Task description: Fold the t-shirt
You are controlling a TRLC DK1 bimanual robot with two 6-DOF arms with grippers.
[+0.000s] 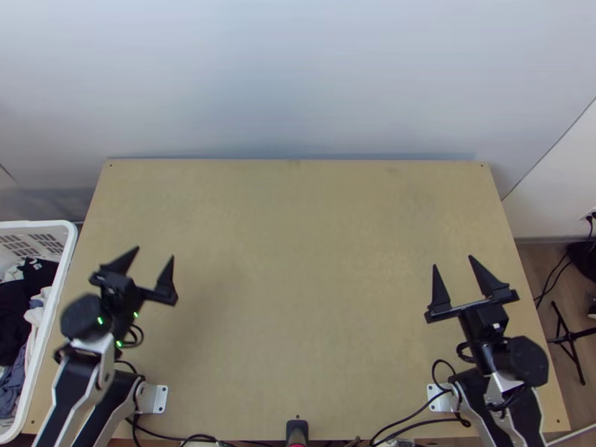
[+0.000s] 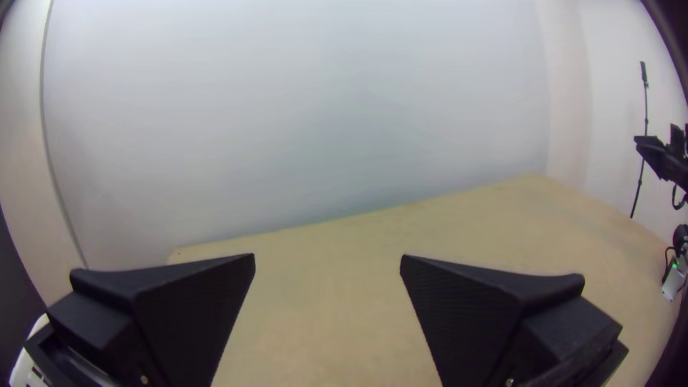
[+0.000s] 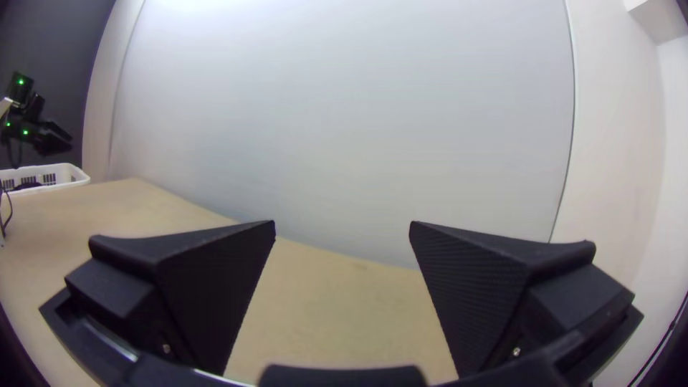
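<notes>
Left tool (image 1: 155,252) and right tool (image 1: 453,261) gape wide

Whitish links (image 1: 506,382), rounded black joints (image 1: 527,361), green lights (image 1: 119,343), looped black cables (image 1: 434,370)

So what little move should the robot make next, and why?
Probably swing the open black left pincer toward the white plastic basket beside the light wooden table: dark and pale clothes lie in it, and that pincer is the nearer one, holding nothing. Whether a t-shirt is among them, I can't tell.

The table (image 1: 298,298) is matt wood, the basket (image 1: 67,249) smooth plastic.
</notes>
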